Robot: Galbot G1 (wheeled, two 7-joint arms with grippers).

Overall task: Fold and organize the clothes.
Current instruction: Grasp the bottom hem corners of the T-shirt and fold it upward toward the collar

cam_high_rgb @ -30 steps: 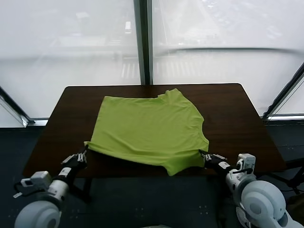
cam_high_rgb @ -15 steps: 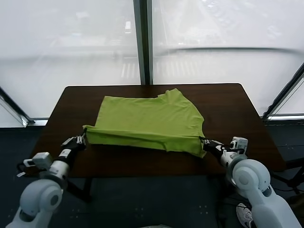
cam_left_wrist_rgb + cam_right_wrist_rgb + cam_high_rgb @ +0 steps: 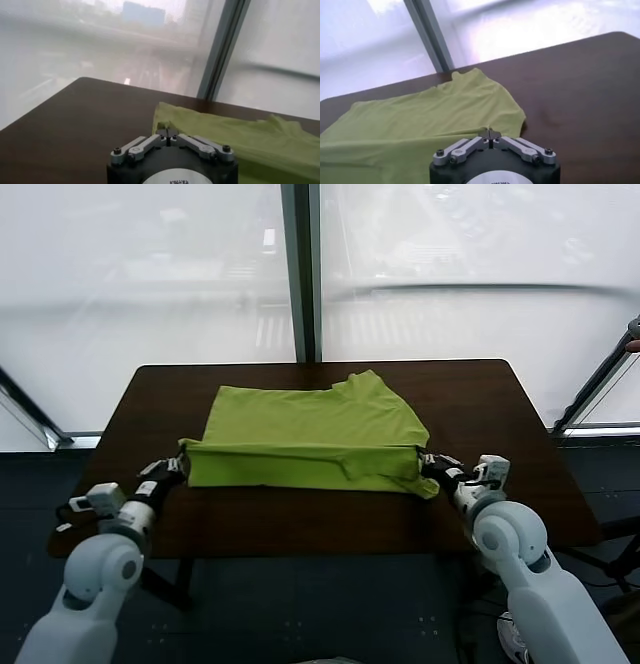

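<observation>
Since a second ago I have carried the near side of the T-shirt [image 3: 305, 439] up and away from me: it then hung at the near edge of the worktop [image 3: 480, 404], and now it is doubled over the body of the shirt, making a straight fold line across the middle. Both my arms have reached further forward with it.

My left end effector [image 3: 180, 469] sits at the left end of that fold, its jaws pressed together on the green fabric at the corner. In the left wrist view the left end effector [image 3: 168, 133] shows its tips meeting, with the cloth's edge just beyond them. My right end effector [image 3: 424, 463] is at the right end of the fold, likewise clamped on the shirt's corner, where a small tail of fabric droops beside it. The right wrist view shows the right end effector [image 3: 490, 133] closed with the cloth gathered at its tips.

The T-shirt lies on the dark brown worktop, roughly centred, its far part flat, collar to the right and one sleeve pointing toward the window [image 3: 150, 274]. The folded layer is slightly lifted between my two grips. No print shows on the visible side.
</observation>
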